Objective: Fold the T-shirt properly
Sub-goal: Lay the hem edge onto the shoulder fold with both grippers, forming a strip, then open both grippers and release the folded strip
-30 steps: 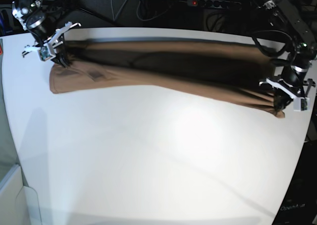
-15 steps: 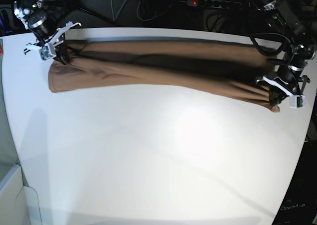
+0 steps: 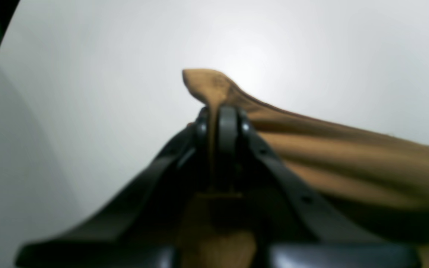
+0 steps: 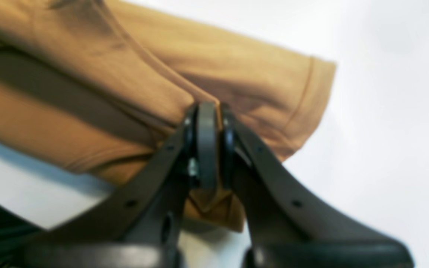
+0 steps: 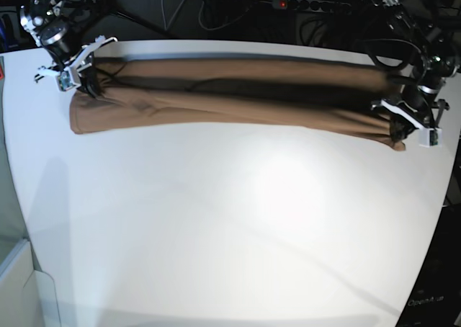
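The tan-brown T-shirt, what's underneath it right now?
Under the tan-brown cotton T-shirt only the white table shows, around its edges. The cloth stretches between the left gripper and right gripper; anything beneath it is hidden.

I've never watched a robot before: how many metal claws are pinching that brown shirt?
2. The right gripper pinches the tan-brown cotton T-shirt at the base view's left end; the left gripper pinches its right end.
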Robot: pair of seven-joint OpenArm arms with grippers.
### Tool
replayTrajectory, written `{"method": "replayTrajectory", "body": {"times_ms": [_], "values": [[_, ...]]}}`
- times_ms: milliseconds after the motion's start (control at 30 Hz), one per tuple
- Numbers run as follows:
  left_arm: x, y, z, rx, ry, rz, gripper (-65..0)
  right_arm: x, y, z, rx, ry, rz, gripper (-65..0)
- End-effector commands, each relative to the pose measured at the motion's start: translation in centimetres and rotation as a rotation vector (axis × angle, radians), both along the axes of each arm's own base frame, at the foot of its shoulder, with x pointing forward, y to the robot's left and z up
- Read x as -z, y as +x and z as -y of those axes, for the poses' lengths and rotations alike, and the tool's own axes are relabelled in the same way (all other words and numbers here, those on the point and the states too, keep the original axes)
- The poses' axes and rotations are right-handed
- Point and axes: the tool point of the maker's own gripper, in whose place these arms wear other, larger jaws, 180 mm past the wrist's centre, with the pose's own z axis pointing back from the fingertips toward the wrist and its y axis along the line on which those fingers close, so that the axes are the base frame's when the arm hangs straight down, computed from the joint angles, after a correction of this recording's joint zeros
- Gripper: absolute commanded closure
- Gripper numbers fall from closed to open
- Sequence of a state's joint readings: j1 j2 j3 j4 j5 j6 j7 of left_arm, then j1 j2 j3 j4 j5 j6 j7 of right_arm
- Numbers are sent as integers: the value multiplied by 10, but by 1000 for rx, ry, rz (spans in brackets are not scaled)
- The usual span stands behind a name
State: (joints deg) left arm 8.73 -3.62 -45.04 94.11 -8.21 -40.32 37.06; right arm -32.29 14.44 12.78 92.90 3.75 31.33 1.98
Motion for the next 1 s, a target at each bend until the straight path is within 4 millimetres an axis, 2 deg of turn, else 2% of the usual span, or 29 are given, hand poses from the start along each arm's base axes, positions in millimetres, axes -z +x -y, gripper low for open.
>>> {"method": "replayTrajectory", "body": {"times_ms": [0, 433, 500, 600, 667, 767, 967], "values": [[-15, 8, -6, -5, 18, 55, -27, -11, 6, 6, 5, -9, 42, -4], [-8, -3, -8, -9, 19, 28, -37, -14, 14, 6, 5, -12, 58, -7], [-8, -3, -8, -11, 19, 28, -95, -14, 14, 6, 5, -12, 58, -7], [-7, -4, -7, -13, 14, 27, -235, -14, 14, 6, 5, -12, 58, -7], [-3, -10, -6, -15, 11, 13, -289, -14, 14, 6, 5, -12, 58, -7], [-1, -16, -6, -14, 11, 4, -272, -14, 14, 6, 5, -12, 58, -7], [7, -29, -6, -13, 10, -29, -182, -15, 14, 7, 6, -13, 58, -7]]}}
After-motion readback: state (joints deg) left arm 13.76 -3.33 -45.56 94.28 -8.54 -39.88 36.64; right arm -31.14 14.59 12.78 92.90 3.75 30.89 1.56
